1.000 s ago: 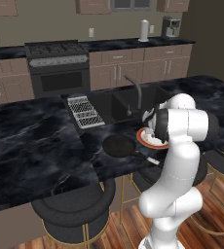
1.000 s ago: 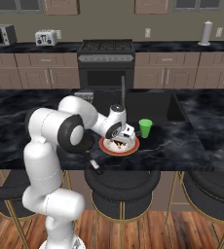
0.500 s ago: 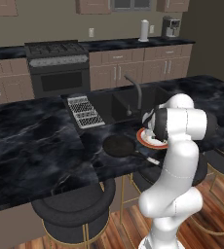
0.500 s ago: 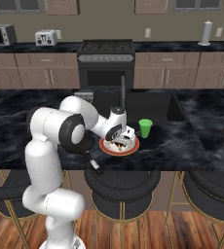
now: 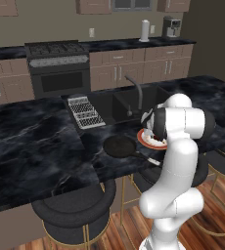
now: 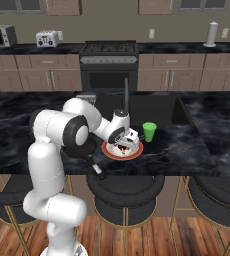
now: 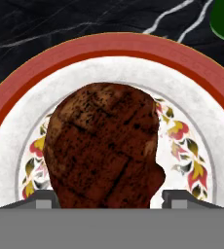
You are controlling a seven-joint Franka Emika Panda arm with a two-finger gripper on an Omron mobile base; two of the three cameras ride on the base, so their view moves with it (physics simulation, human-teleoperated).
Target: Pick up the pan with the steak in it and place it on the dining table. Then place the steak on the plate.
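Observation:
The steak (image 7: 104, 146), dark brown with grill marks, lies on the white flowered centre of the plate (image 7: 114, 46), which has an orange-red rim. My gripper (image 7: 109, 198) hangs just over it, open, one fingertip (image 7: 41, 199) at each side of the meat, with a thin gap at the right one. From the right base view the gripper (image 6: 124, 142) points down onto the plate (image 6: 122, 155) on the dining table (image 6: 177, 145). The black pan (image 5: 119, 145) rests on the table just left of the plate (image 5: 144, 140), its handle (image 6: 97, 170) reaching toward the near edge.
A green cup (image 6: 149, 132) stands just right of the plate, close to the hand. Behind them lie the built-in sink (image 5: 119, 105) with its faucet (image 5: 136, 93) and a dish rack (image 5: 85, 111). Round stools (image 6: 124, 190) line the table's near side.

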